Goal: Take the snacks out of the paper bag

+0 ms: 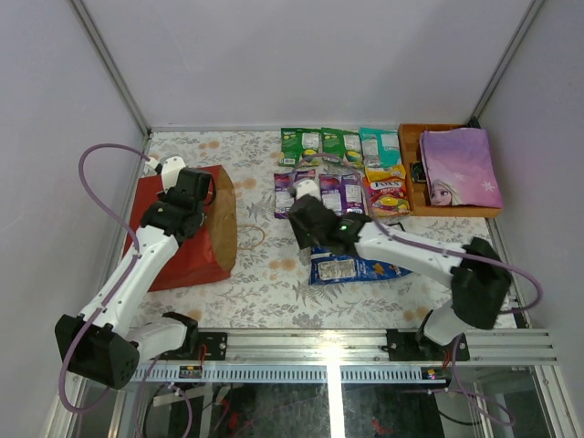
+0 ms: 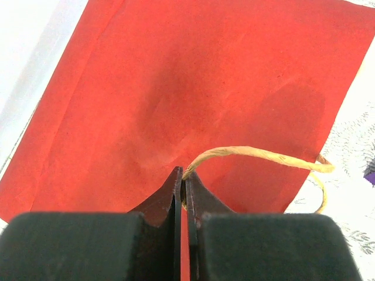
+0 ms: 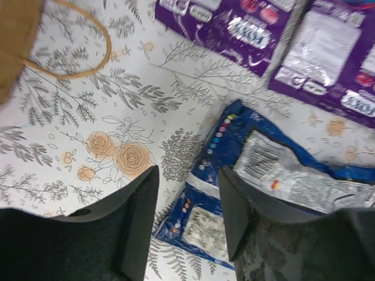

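Note:
The red paper bag lies on its side at the left of the table, and its red face fills the left wrist view. My left gripper is shut on the bag's twine handle, above the bag's mouth end. The large blue snack bag lies flat on the table. My right gripper hovers open over its left edge; the jaws stand apart and grip nothing. Purple packets, green packets, a teal one and a yellow-red one lie behind it.
A wooden tray at the back right holds a purple princess book. The bag's second twine handle lies loose on the floral tablecloth, and the right wrist view shows this handle too. The purple packets sit just beyond the blue bag.

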You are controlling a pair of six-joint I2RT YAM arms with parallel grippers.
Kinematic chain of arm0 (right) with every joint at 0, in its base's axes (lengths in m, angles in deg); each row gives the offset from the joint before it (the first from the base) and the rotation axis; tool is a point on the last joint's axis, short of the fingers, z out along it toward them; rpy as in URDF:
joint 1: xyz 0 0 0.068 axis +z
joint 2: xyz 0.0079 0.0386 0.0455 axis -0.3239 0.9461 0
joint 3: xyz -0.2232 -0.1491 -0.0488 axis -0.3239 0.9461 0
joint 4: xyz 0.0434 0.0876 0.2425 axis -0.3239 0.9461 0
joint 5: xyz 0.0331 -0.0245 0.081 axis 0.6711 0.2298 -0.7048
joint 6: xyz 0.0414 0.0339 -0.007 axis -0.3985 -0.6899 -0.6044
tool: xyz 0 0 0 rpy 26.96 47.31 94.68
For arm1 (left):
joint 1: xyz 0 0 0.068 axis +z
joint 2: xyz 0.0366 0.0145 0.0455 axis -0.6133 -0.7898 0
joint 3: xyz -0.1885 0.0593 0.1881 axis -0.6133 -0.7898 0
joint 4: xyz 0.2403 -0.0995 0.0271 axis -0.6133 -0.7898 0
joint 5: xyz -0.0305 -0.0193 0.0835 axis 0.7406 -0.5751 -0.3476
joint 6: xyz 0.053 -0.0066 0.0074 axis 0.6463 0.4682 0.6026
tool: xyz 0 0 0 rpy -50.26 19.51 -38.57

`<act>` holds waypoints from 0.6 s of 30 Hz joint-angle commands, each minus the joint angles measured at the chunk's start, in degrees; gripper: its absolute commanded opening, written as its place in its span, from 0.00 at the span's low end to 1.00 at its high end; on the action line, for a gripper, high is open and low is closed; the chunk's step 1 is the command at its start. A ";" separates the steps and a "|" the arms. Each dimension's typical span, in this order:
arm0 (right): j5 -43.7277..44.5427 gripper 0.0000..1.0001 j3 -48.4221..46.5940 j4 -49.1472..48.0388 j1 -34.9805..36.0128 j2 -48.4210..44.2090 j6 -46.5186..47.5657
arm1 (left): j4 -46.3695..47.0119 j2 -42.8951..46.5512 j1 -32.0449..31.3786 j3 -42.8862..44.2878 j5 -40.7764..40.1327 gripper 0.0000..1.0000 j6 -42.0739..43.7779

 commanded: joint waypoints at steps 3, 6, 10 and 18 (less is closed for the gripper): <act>8.87 0.48 -10.37 12.04 5.33 15.97 -2.46 | 3.00 2.00 0.38 -0.90 0.42 0.00 0.63; 8.96 0.46 -11.27 12.52 5.41 19.16 -3.21 | 3.16 2.55 0.38 -0.95 0.55 0.00 0.68; 11.22 0.44 -11.29 13.47 5.41 21.00 -3.48 | 3.24 2.64 0.36 -1.07 0.69 0.00 0.70; 8.18 0.43 -8.43 10.74 4.38 25.14 -4.38 | 3.18 1.97 0.34 -1.00 0.77 0.00 0.81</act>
